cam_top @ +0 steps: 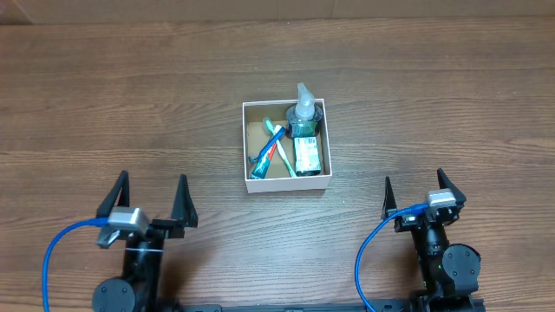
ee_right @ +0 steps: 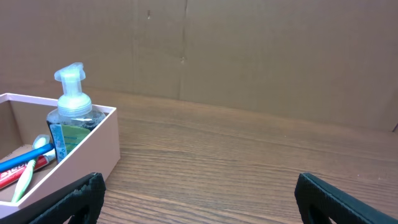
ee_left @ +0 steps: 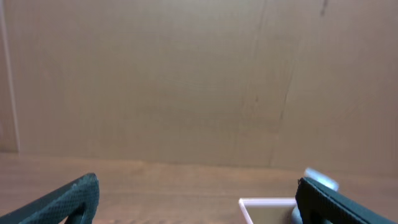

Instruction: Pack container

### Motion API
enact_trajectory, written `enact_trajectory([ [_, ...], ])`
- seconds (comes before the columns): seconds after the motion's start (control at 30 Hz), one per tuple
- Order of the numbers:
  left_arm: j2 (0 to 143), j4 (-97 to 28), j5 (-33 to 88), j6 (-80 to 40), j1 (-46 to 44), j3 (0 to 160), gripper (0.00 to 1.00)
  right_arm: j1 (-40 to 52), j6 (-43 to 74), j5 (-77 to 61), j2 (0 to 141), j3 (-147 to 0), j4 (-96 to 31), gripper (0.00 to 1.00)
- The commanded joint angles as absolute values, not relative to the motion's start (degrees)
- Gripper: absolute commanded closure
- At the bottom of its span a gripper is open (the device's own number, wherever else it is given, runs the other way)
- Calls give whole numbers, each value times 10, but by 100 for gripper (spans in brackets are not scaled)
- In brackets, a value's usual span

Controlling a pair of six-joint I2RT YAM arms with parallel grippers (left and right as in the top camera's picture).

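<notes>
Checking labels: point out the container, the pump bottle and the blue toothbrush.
container (cam_top: 286, 184): overhead view, near white wall.
pump bottle (ee_right: 76, 115): right wrist view, upper body below the pump.
blue toothbrush (cam_top: 270, 146): overhead view, mid handle.

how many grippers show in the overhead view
2: the left gripper open at the table's near left, the right gripper open at its near right, both clear of the container.

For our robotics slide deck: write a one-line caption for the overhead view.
The container, holding a pump bottle and a blue toothbrush, sits apart from the open left hand and right hand.
</notes>
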State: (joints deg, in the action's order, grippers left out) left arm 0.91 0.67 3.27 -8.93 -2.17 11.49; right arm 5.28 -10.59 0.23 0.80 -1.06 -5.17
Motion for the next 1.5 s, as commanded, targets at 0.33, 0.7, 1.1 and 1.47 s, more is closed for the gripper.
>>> enact_trajectory([
  [0.33, 2, 103, 47, 42, -23, 3, 0, 50, -109, 3, 2, -4, -48, 0],
  [0.7, 2, 56, 44, 123, -23, 3, 0, 50, -109, 3, 2, -4, -48, 0],
  [1.1, 2, 60, -38, 46, -23, 3, 0, 50, -109, 3, 2, -4, -48, 0],
  [1.47, 2, 63, -76, -47, -23, 3, 0, 50, -110, 3, 2, -4, -48, 0],
])
